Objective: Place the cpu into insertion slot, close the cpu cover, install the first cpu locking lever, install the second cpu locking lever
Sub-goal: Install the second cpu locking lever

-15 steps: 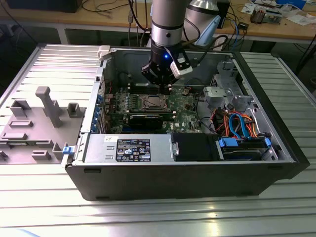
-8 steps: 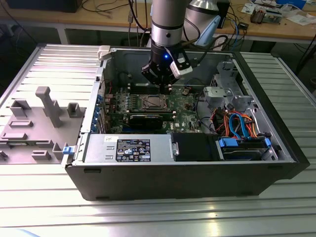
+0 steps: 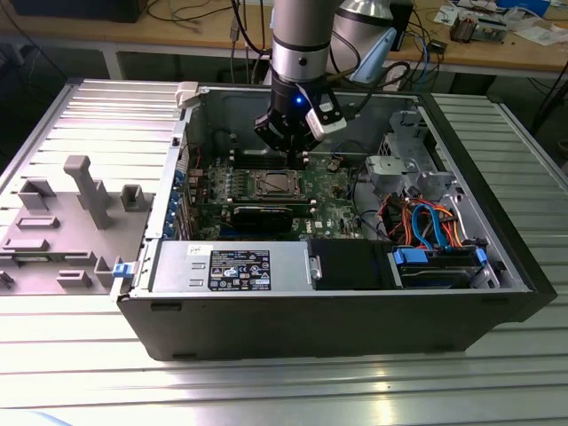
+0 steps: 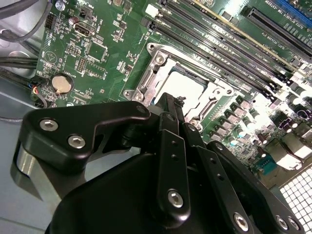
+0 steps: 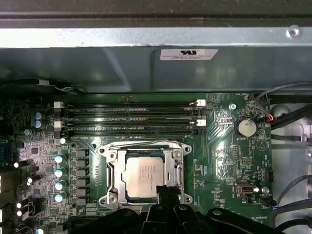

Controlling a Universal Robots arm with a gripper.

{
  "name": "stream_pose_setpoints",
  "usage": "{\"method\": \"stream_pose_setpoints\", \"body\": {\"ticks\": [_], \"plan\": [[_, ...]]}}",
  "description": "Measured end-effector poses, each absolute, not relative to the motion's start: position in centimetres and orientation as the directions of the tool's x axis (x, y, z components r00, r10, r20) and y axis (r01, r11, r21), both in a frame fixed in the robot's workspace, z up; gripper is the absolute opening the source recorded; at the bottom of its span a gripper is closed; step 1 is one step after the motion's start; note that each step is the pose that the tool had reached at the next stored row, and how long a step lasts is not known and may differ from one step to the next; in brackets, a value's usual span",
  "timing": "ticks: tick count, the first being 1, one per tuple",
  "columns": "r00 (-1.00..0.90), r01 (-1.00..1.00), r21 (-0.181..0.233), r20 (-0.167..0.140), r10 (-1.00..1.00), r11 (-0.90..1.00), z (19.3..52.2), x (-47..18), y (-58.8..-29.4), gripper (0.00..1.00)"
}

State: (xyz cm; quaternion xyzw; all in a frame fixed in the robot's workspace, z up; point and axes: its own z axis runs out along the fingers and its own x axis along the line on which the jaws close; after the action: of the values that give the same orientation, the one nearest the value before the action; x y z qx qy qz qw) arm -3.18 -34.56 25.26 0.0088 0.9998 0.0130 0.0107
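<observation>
Pincer (image 4: 181, 100) is hanging just above the socket (image 5: 145, 176), its two black fingers (image 4: 168, 131) pressed together and carrying nothing. Probably it is being held clenched like this so the narrow tip can push on small metal parts. The chip (image 5: 145, 178) is already lying flat inside the socket, and the metal cover (image 5: 171, 168) is lying down around it, framing its silver top. All this is sitting on the green board (image 5: 219, 161) inside the open computer case (image 3: 337, 319).

A ribbed metal table (image 3: 80, 373) stands before a cluttered wooden workbench (image 3: 497, 53).
</observation>
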Motion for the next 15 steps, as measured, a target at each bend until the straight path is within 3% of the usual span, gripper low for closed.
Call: {"method": "stream_pose_setpoints", "body": {"ticks": [15], "plan": [[-1.000, 0.017, 0.026, -0.021, 0.018, 1.000, 25.26, -3.18, -35.03, 0.11]]}}
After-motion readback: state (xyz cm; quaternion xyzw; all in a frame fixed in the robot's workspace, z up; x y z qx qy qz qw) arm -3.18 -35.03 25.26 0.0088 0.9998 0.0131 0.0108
